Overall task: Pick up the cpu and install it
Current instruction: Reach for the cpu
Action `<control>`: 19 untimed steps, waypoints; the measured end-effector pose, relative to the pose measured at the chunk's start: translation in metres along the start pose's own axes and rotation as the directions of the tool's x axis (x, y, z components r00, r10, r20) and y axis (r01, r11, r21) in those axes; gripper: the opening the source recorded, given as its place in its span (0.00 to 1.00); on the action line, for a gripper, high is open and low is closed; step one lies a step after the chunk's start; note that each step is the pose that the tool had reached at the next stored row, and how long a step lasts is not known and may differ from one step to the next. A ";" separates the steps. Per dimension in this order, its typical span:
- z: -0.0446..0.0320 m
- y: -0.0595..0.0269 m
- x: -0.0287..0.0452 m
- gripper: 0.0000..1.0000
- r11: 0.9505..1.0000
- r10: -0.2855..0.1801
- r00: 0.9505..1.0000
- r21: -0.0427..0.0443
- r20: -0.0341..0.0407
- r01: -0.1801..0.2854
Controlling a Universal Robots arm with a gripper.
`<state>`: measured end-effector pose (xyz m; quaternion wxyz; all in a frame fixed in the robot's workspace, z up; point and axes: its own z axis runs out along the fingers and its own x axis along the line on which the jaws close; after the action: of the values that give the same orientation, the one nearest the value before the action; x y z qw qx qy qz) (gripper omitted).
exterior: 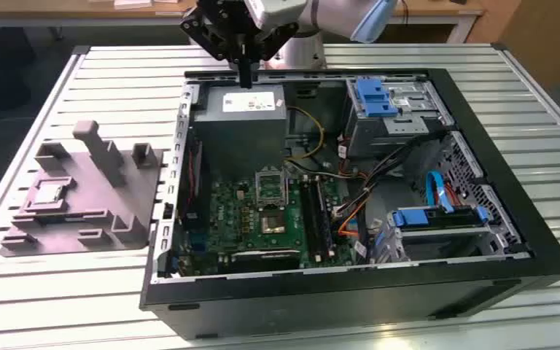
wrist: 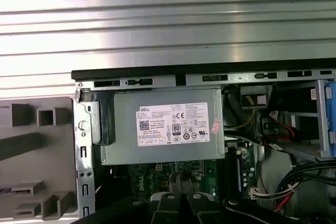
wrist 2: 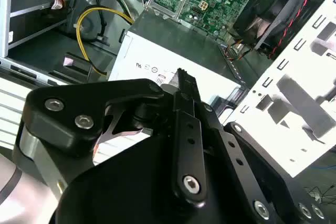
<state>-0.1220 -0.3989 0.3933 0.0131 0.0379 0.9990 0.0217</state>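
Slatted aluminium table (exterior: 56, 292) fills the room's foreground, carrying one open black computer case (exterior: 358, 299) and, on the exterior view's left, one grey moulded tray (exterior: 114, 219). One cpu (exterior: 49, 194) lies flat in a recess of that tray, well apart from the arm. One gripper (exterior: 246, 79) hangs over the case's single grey power supply (exterior: 246, 109), its two fingers pressed together with nothing between them. Inside the case are one green motherboard (exterior: 241, 219) with one socket (exterior: 270, 182), two blue drive brackets (exterior: 372, 98), and one yellow cable (wrist 2: 100, 10).
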 end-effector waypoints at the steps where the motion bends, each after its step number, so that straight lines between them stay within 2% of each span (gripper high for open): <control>1: 0.0000 0.0000 0.0000 0.11 1.000 0.000 1.000 0.000 0.000 0.000; 19: -0.0001 -0.0003 0.0039 0.11 1.000 0.000 1.000 0.000 0.000 0.000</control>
<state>-0.1258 -0.3989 0.3933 0.0131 0.0379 0.9990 0.0217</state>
